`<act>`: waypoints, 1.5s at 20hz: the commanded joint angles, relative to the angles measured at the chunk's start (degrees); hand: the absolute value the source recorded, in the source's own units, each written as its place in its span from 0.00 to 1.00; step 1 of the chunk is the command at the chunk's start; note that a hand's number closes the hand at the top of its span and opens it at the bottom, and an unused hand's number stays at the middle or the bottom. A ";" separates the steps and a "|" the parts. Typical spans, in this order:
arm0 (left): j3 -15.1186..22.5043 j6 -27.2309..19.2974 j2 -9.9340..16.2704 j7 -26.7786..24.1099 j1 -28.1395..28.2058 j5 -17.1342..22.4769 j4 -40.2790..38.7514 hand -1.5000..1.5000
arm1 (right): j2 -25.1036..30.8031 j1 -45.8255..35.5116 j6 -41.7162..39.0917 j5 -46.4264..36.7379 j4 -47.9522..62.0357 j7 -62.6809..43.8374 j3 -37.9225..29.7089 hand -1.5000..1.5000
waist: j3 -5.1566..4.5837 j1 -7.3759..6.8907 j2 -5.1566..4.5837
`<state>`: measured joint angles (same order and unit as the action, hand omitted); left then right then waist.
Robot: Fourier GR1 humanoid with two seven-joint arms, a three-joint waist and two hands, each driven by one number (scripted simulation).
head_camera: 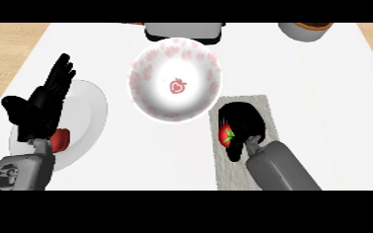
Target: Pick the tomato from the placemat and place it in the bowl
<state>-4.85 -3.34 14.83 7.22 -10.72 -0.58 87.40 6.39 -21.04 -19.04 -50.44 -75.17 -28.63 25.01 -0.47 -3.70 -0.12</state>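
Curling round the tomato [226, 135] on the grey placemat [268, 109], the right hand [244, 126] sits beside the bowl [175, 79]; left hand [45, 103] rests open.

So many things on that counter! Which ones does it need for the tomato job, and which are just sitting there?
Needed: tomato, right hand curled round it, grey placemat, strawberry-print bowl.

Just there: white plate, red item on it, resting left hand, two objects at the far edge.

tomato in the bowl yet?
No, the tomato sits over the placemat inside the curled right hand; the bowl shows only its printed pattern.
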 commanded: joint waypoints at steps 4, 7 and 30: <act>2.46 1.46 -0.69 0.74 -3.94 -0.26 -0.37 0.50 | -6.24 -13.05 7.81 1.92 1.79 -16.87 12.84 1.00 | 0.44 -5.32 -0.89; 3.10 1.14 -1.04 1.36 -4.25 -0.88 -0.51 0.50 | -6.32 -19.15 9.99 5.38 1.42 -24.48 17.25 1.00 | 0.39 -5.71 -0.52; -0.21 1.52 0.08 0.21 -2.80 0.53 -2.95 0.50 | -6.35 -49.98 32.80 2.40 5.34 -50.19 18.20 1.00 | 0.30 -0.47 -0.17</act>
<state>-4.29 -2.78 14.45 8.10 -14.39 -1.04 84.43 0.85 -70.92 4.92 -48.01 -72.91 -68.19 42.56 -0.19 -4.81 0.02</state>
